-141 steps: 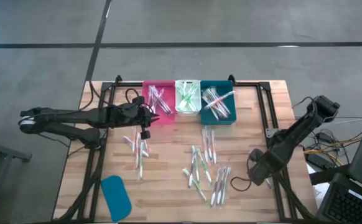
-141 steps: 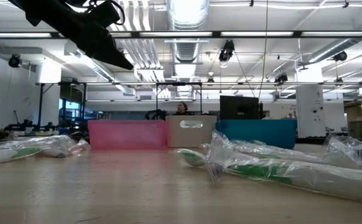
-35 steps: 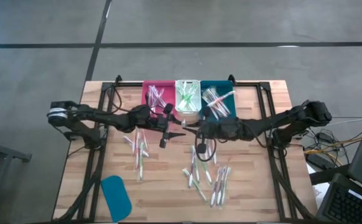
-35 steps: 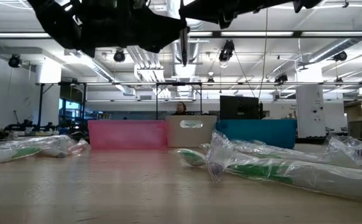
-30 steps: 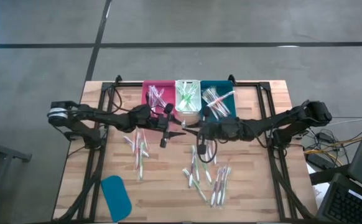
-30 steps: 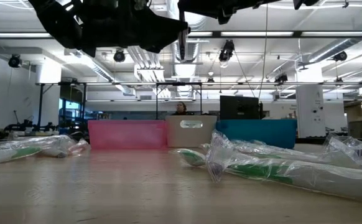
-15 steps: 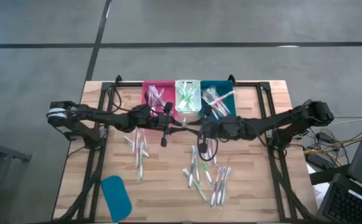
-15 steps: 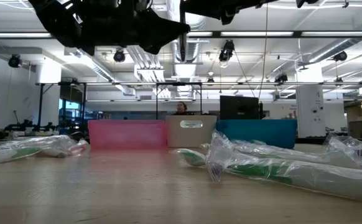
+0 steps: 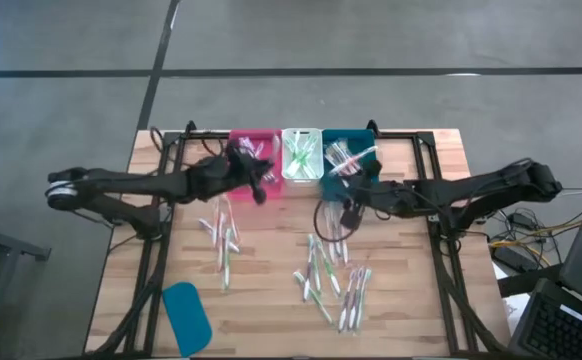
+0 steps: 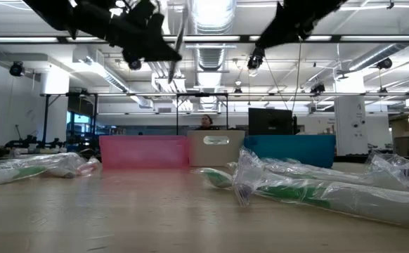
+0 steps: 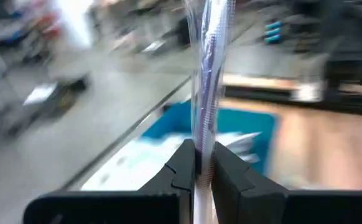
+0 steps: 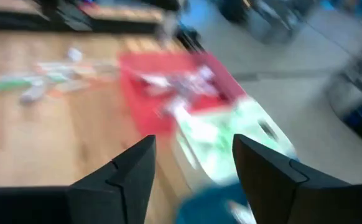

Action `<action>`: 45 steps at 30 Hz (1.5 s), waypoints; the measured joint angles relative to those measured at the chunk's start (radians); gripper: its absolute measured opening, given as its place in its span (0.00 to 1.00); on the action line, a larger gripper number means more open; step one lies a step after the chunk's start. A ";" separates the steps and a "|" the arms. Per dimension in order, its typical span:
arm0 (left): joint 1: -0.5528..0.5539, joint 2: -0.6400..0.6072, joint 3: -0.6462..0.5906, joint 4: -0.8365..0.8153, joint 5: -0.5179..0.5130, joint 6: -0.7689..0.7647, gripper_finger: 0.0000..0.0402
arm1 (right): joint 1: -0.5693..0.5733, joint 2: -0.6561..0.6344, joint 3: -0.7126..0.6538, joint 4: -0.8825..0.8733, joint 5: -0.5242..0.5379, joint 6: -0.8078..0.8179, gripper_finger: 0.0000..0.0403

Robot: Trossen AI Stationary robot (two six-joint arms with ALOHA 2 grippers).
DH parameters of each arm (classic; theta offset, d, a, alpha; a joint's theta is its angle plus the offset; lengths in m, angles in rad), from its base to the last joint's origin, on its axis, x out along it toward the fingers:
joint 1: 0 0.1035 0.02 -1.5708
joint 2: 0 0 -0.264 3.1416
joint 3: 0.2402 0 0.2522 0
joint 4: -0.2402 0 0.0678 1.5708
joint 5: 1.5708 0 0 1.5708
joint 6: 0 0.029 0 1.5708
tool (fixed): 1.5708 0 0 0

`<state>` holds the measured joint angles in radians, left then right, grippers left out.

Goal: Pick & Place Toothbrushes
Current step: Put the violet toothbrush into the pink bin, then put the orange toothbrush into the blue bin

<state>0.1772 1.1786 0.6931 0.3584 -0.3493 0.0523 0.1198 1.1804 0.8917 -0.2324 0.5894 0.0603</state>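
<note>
My left tool (image 11: 198, 163) pinches a purple wrapped toothbrush (image 11: 209, 74) above the pink bin (image 9: 243, 142); the slippery wrapper may slide free early. My right tool (image 12: 190, 165) hangs wide, empty, near the teal bin (image 9: 363, 145).

The toothbrushes (image 9: 329, 280) are thin whitish sticks in clear wrappers with pink, purple or green accents. Some lie heaped in three bins along the tabletop's far edge: pinkish ones in the pink bin (image 9: 254, 152), green ones in the white bin (image 9: 298, 155), and pale ones in the teal bin (image 9: 347, 160), a few poking over its rim. Loose ones lie flat in two scatters: a small group (image 9: 222, 232) toward the left edge, and a larger spread from the middle toward the near edge. One purple toothbrush (image 11: 207, 68) stands upright, pinched in the left gripper (image 11: 201, 171) over the pink bin.
</note>
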 joint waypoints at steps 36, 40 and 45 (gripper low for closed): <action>0.474 0.392 0.244 -0.760 0.270 -0.531 0.19 | -0.136 -0.026 -0.036 -0.184 0.030 0.150 0.70; 0.476 0.381 0.246 -0.772 0.270 -0.527 0.34 | -0.136 -0.026 -0.036 -0.183 0.030 0.150 0.71; 0.476 0.337 0.287 -0.860 0.321 -0.422 0.47 | -0.136 -0.026 -0.037 -0.184 0.030 0.150 0.72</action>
<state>0.6533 1.5153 0.9796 -0.5013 -0.0284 -0.3702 -0.0158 1.1542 0.8551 -0.4160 0.6197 0.2104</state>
